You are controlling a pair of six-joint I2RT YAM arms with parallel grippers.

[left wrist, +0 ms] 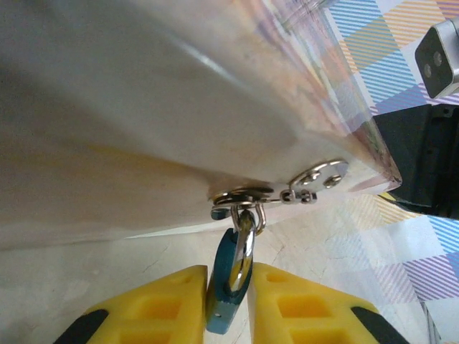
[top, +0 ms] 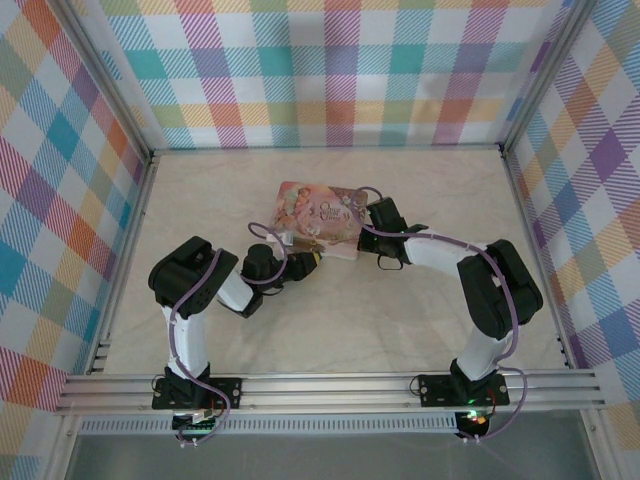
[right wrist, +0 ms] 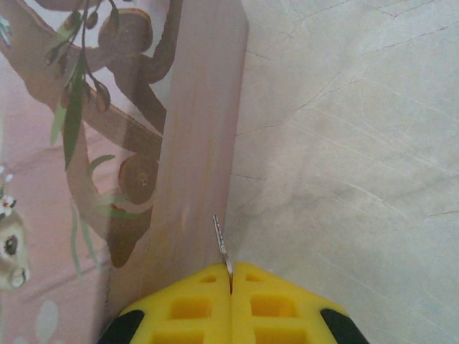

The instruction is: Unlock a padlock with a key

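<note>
The tiny blue padlock (left wrist: 229,283) hangs by its thin metal shackle from the hasp (left wrist: 251,195) on the pink illustrated tin (top: 318,217). My left gripper (left wrist: 228,301) is closing on the padlock's body, one yellow finger at each flat side. In the top view that gripper (top: 310,258) sits at the tin's near edge. My right gripper (right wrist: 231,276) is shut on the thin silvery key (right wrist: 221,242), whose blade sticks out forward beside the tin's side wall (right wrist: 193,165). Seen from above, the right gripper (top: 371,212) is at the tin's right edge.
The tin lies on a pale marbled tabletop (top: 400,310) inside plaid walls. The right arm's black camera housing (left wrist: 439,54) shows at the far right of the left wrist view. An aluminium rail (top: 330,385) runs along the near edge.
</note>
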